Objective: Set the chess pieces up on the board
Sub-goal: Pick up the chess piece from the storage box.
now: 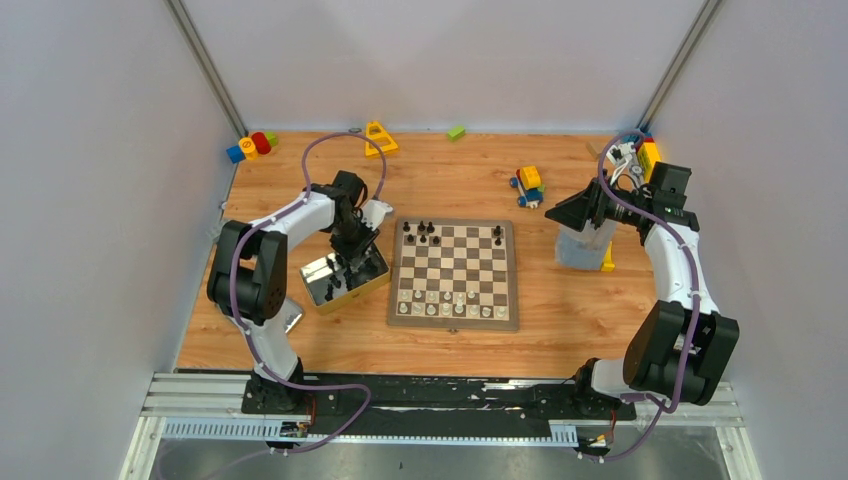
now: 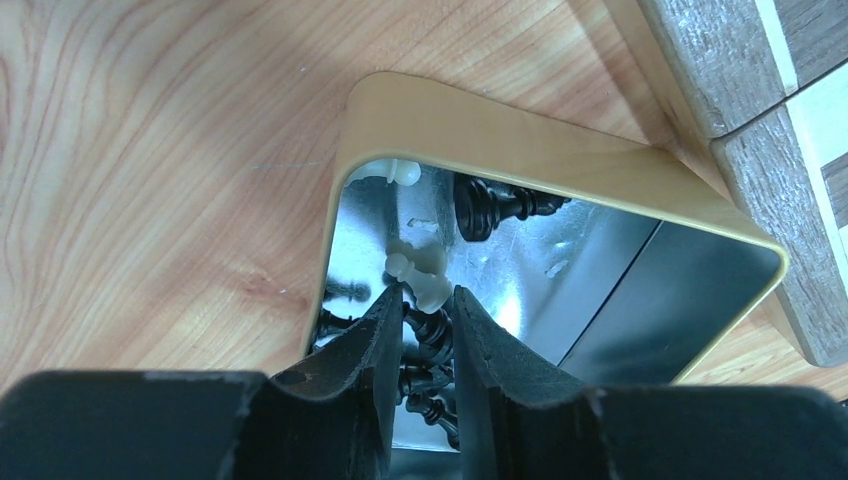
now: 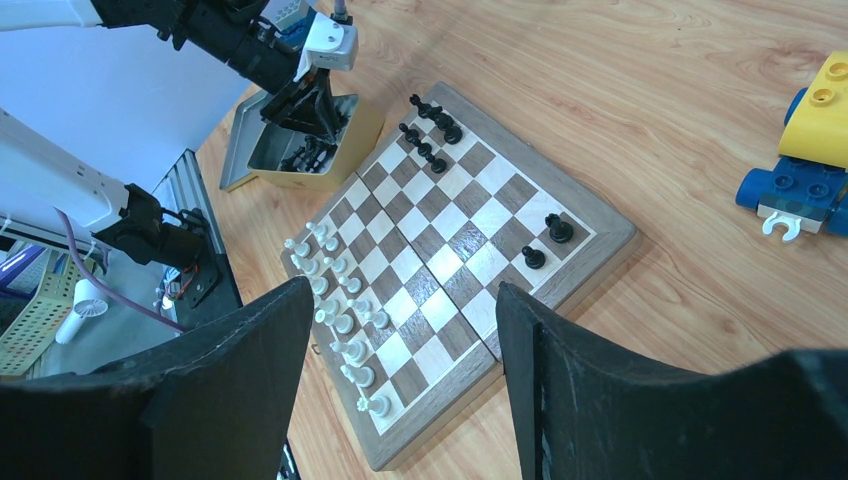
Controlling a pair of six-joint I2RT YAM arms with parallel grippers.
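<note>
Two arms: one down in the tin, one beside the board

My left gripper sits inside the metal tin. Its fingers are a narrow slit apart with a black pawn between the tips; I cannot tell if it is pinched. A white pawn lies just past the tips.

My right gripper is spread wide and holds nothing. The chessboard lies below and beyond it, with white pieces by its left finger and black pieces far ahead.
</note>
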